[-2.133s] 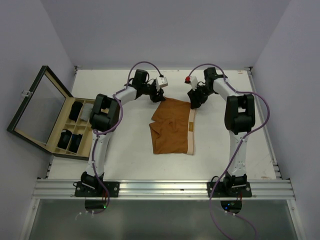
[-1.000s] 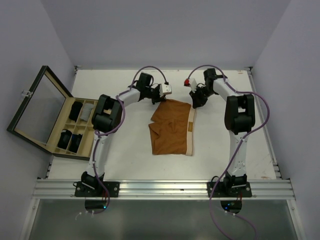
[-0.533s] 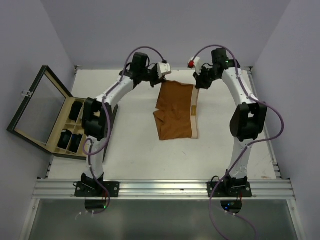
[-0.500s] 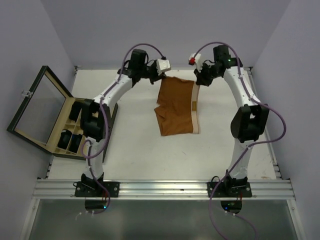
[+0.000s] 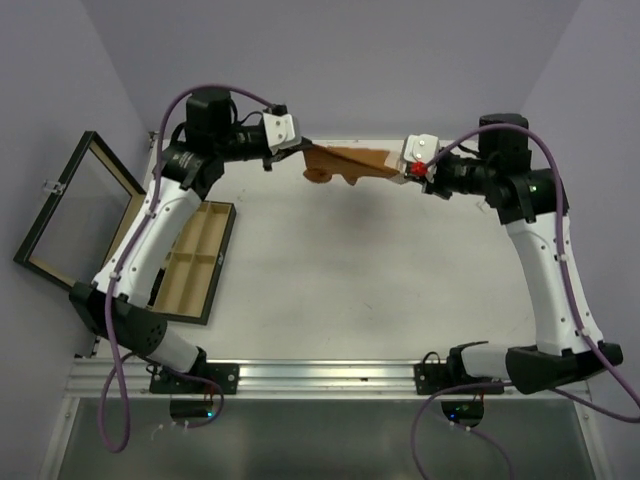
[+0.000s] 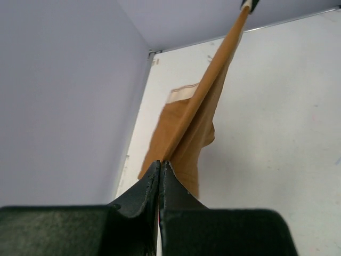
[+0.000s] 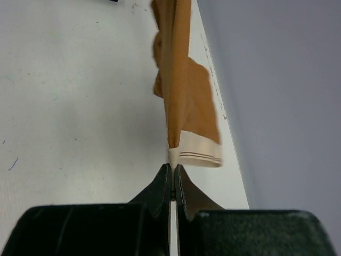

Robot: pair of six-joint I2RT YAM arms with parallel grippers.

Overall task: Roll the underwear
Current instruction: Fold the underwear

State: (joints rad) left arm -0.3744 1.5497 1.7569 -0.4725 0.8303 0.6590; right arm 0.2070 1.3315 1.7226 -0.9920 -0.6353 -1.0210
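A white table (image 5: 340,280) fills the floor of the scene, closed in on three sides by plain lavender walls (image 5: 400,60). On its left edge sits a compartmented wooden box (image 5: 200,262), set at a slant, its pale dividers showing in the right-hand cells. Its dark-framed glass lid (image 5: 70,215) stands swung open to the left, leaning out past the table edge, with a small metal latch (image 5: 50,187) on the outer frame. A slotted aluminium rail (image 5: 330,377) runs along the near edge, with a dull grey-green panel (image 5: 330,440) just below it. The tabletop carries faint specks and a short blue stroke (image 7: 11,164).
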